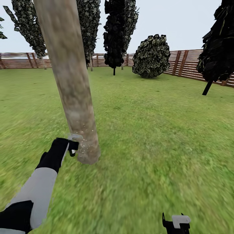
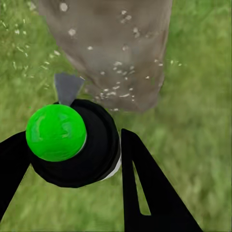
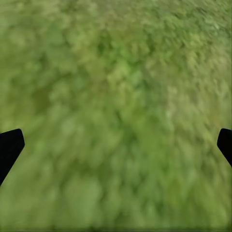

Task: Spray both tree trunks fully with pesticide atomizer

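Note:
A thick, mottled grey-brown tree trunk [image 1: 70, 81] rises from the lawn just ahead on the left. White droplets speckle its base [image 2: 113, 72]. My left gripper [image 1: 72, 146] is shut on the pesticide atomizer [image 2: 75, 142], a black bottle with a green round cap [image 2: 55, 132] and a grey nozzle pointing at the trunk's foot. The atomizer sits a short gap from the bark. My right gripper [image 1: 176, 224] hangs low at the right, open over bare grass, its fingertips [image 3: 9, 147] wide apart.
Green lawn [image 1: 156, 130] spreads all around. A brown slat fence [image 1: 191, 66] runs along the back and right. A round bush [image 1: 151, 57], a narrow dark tree [image 1: 114, 35] and another dark tree [image 1: 217, 45] stand farther off.

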{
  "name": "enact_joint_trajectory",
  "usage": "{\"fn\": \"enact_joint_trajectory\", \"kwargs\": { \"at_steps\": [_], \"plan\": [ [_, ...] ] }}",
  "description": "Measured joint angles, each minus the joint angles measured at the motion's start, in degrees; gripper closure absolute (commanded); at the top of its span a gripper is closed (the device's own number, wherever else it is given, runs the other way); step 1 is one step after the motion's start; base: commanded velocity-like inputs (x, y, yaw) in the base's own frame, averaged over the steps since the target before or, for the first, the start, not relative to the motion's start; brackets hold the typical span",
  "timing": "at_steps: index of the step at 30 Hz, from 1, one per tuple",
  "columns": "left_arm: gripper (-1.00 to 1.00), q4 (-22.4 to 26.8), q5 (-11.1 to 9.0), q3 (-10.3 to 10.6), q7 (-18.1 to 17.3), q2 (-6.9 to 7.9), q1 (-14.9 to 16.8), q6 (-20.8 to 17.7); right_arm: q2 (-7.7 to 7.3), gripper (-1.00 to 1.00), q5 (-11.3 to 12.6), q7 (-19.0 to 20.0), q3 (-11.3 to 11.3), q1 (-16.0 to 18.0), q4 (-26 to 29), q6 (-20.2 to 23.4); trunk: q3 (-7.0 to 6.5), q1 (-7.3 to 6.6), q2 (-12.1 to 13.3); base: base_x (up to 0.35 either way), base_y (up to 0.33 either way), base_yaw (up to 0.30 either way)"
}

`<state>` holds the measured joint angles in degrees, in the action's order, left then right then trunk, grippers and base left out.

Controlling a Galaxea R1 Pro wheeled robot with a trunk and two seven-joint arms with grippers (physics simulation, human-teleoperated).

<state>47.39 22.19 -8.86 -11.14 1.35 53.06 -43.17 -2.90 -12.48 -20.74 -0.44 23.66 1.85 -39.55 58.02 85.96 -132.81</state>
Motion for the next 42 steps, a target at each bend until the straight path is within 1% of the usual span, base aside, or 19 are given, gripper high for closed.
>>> {"fn": "enact_joint_trajectory", "kwargs": {
  "at_steps": [1, 2, 3, 5, 6, 7, 8, 10, 11, 13, 15, 16, 17, 19, 21, 24, 26, 31, 42],
  "plan": [
    [1.0, 0.45, 0.25, -0.13, 0.0, 1.79, 0.34, -0.57, 0.0, -1.0, -0.01, 0.0, 0.01, 0.0, 0.0, 0.0, 0.0, 0.0, 0.0, 0.0, 0.0, 0.0],
    [1.0, 0.61, -0.36, -0.13, -0.01, 2.64, 0.44, -0.98, 0.0, -1.0, 0.0, 0.0, 0.01, 0.0, 0.0, 0.0, 0.01, 0.0, 0.0, 0.0, 0.0, 0.0],
    [1.0, 0.69, -0.71, -0.07, -0.02, 2.99, 0.49, -1.23, 0.0, -1.0, 0.0, 0.0, 0.0, 0.0, 0.0, 0.0, 0.01, 0.0, 0.0, 0.0, 0.0, 0.0],
    [1.0, 0.84, -1.17, 0.21, -0.11, 2.63, 0.6, -1.49, 0.0, -1.0, 0.0, 0.0, 0.0, 0.04, 0.0, 0.0, 0.01, 0.0, 0.0, 0.0, 0.0, 0.0],
    [1.0, 1.59, -1.4, 0.3, -0.17, 1.79, 0.8, -1.62, 0.0, -1.0, 0.0, 0.0, 0.0, 0.02, 0.0, 0.0, 0.01, 0.0, 0.0, 0.0, 0.0, 0.005],
    [1.0, 3.13, -1.48, 0.34, -0.2, 0.6, 1.32, -2.61, 0.0, -1.0, 0.0, 0.0, 0.01, 0.01, 0.03, 0.0, 0.0, 0.0, 0.0, 0.0, 0.0, 0.108],
    [1.0, 5.0, -1.33, 0.34, -0.25, -0.24, 1.9, -5.56, 0.0, -1.0, 0.0, 0.0, 0.05, 0.01, 0.06, 0.0, 0.0, 0.0, 0.0, 0.0, 0.0, 0.191],
    [1.0, 7.02, -1.01, 0.34, -0.35, -0.7, 2.67, -8.2, 0.04, -1.0, 0.0, 0.0, 0.08, 0.01, 0.09, 0.0, 0.0, 0.0, 0.0, 0.0, 0.0, 0.239],
    [1.0, 7.84, -0.9, 0.35, -0.98, -0.51, 2.94, -9.11, 0.07, -1.0, 0.0, 0.0, 0.09, 0.0, 0.14, 0.0, 0.01, 0.0, 0.0, 0.0, 0.0, 0.264],
    [1.0, 8.21, -0.82, 0.35, -2.42, 0.0, 2.98, -9.6, 0.08, -1.0, 0.0, 0.0, 0.08, 0.0, 0.16, 0.0, 0.01, 0.0, 0.0, 0.0, 0.0, 0.273],
    [1.0, 8.29, -0.61, 0.23, -3.87, 0.95, 2.76, -9.74, 0.09, -1.0, 0.0, 0.0, 0.08, 0.02, 0.16, 0.0, 0.01, 0.01, 0.0, 0.0, 0.0, 0.252],
    [1.0, 8.34, -0.56, 0.43, -5.97, 2.09, 2.47, -9.74, 0.09, -1.0, 0.0, 0.0, 0.09, 0.0, 0.17, 0.0, 0.01, 0.01, 0.0, 0.0, 0.0, 0.119],
    [1.0, 8.37, -0.84, 0.71, -8.56, 2.67, 2.31, -9.79, 0.09, -1.0, 0.0, 0.0, 0.09, 0.0, 0.17, 0.0, 0.01, 0.01, 0.0, 0.0, 0.0, 0.076],
    [1.0, 8.4, -0.73, 1.57, -11.21, 3.1, 2.22, -9.8, 0.09, -1.0, 0.0, 0.0, 0.09, -0.01, 0.16, 0.0, 0.01, 0.01, 0.0, 0.0, 0.0, 0.037],
    [1.0, 8.66, -0.84, 3.8, -12.85, 3.25, 2.22, -10.07, 0.09, -1.0, 0.0, 0.0, 0.09, -0.01, 0.09, 0.0, 0.01, 0.0, 0.0, 0.026, -0.036, 0.008],
    [1.0, 9.17, -0.66, 6.81, -13.23, 3.22, 2.2, -11.36, 0.06, -1.0, 0.0, 0.07, 0.1, -0.01, 0.01, 0.0, 0.01, 0.0, 0.0, 0.114, -0.169, 0.002],
    [1.0, 9.54, -0.4, 7.79, -13.29, 3.31, 2.46, -12.21, 0.06, -1.0, -0.02, 0.08, 0.09, -0.01, 0.0, 0.0, 0.01, 0.0, 0.0, 0.15, -0.226, 0.0],
    [1.0, 11.34, -0.3, 7.73, -13.22, 3.47, 2.44, -12.46, 0.03, -1.0, -0.01, 0.09, 0.09, -0.01, 0.0, 0.0, 0.01, 0.0, 0.0, 0.154, -0.232, 0.0],
    [1.0, 11.58, -0.14, 7.63, -12.92, 3.86, 2.34, -12.47, 0.02, -1.0, 0.0, 0.09, 0.09, 0.0, 0.0, 0.0, 0.01, 0.0, 0.0, 0.107, -0.252, 0.0]
  ]
}}
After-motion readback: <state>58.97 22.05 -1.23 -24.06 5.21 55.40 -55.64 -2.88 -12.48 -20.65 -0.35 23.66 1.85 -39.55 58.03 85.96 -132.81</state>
